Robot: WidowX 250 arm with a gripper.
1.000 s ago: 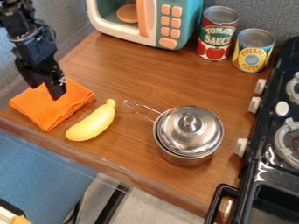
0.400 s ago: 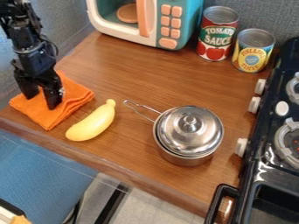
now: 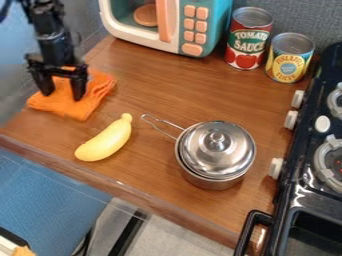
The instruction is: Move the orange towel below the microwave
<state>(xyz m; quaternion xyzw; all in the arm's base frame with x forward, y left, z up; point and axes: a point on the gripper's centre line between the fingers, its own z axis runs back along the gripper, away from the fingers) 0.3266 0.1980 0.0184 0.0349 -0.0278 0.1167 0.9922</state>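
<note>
The black gripper (image 3: 63, 96) is over the orange towel (image 3: 98, 91) at the left of the counter. Its two fingers stand apart, pointing down onto the cloth, with orange fabric visible between them. The towel lies rumpled near the counter's left edge, to the lower left of the microwave (image 3: 137, 31) at the back. Bare wood separates towel and microwave. Part of the cloth is hidden behind the gripper.
A yellow banana-shaped toy (image 3: 105, 140) lies just below the towel. A lidded steel pot (image 3: 215, 155) stands mid-counter, its handle toward the banana. Two cans (image 3: 248, 40) stand right of the microwave. The black stove (image 3: 304, 175) borders the right side.
The gripper came down onto the towel, then shifted right and toward the back. The towel slid the same way, away from the front edge, and bunched up.
</note>
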